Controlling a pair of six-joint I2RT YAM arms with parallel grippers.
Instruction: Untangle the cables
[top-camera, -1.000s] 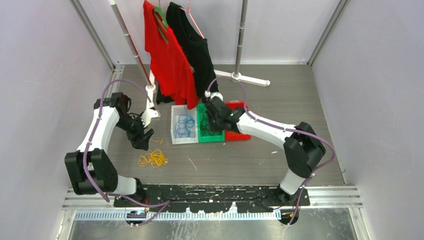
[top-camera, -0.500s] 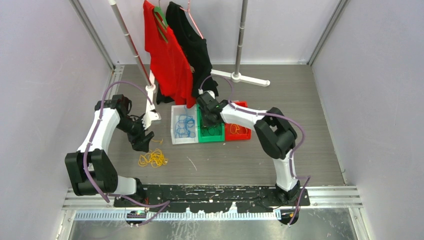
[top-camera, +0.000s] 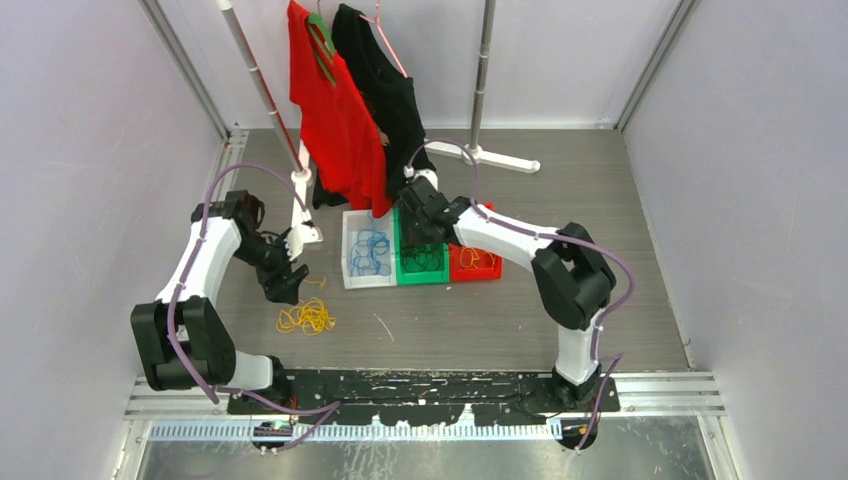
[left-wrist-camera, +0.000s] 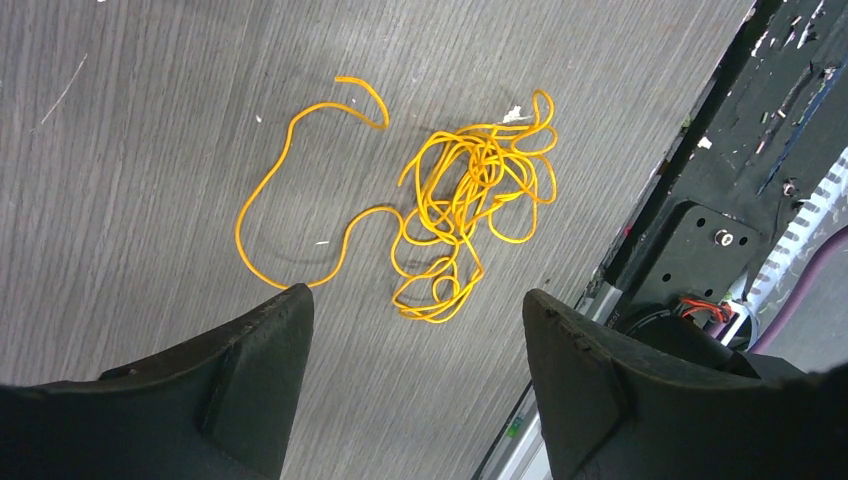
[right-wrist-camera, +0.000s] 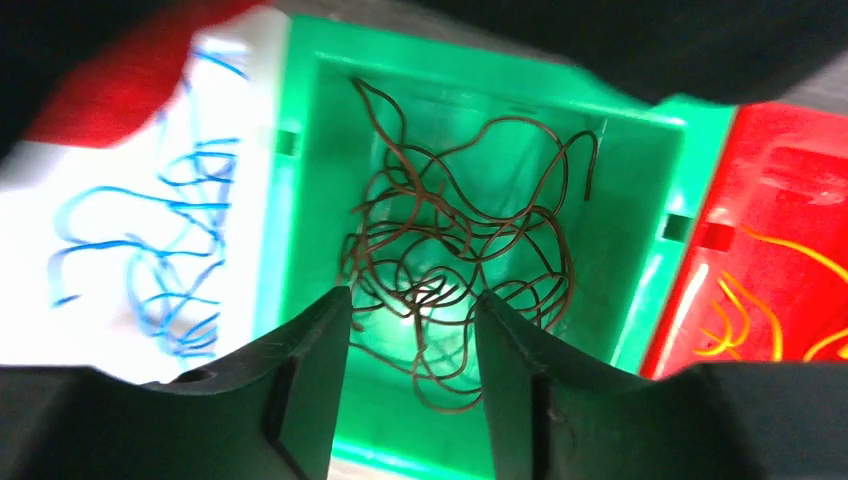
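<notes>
A tangle of yellow-orange cables (top-camera: 306, 318) (left-wrist-camera: 470, 190) lies loose on the grey table, one end trailing out to the side. My left gripper (top-camera: 283, 285) (left-wrist-camera: 415, 300) hovers just above and beside it, open, with nothing between its fingers. Three bins sit mid-table. The white bin (top-camera: 352, 282) holds blue cables (right-wrist-camera: 150, 240), the green bin (right-wrist-camera: 310, 180) holds dark cables (right-wrist-camera: 455, 240), and the red bin (top-camera: 482, 273) holds yellow cables (right-wrist-camera: 770, 300). My right gripper (top-camera: 418, 215) (right-wrist-camera: 412, 300) hangs over the green bin, open and empty above the dark cables.
A clothes rack at the back carries a red shirt (top-camera: 335, 120) and a black shirt (top-camera: 385, 90), which hang just behind the bins. Its white feet (top-camera: 500, 160) rest on the table. The trailing end of the yellow tangle (top-camera: 315, 282) lies near the left gripper. The black mounting plate (top-camera: 420, 385) runs along the near edge.
The right gripper went from shut to open over the green bin, and its arm drew back toward the rack. The left arm has barely moved.
</notes>
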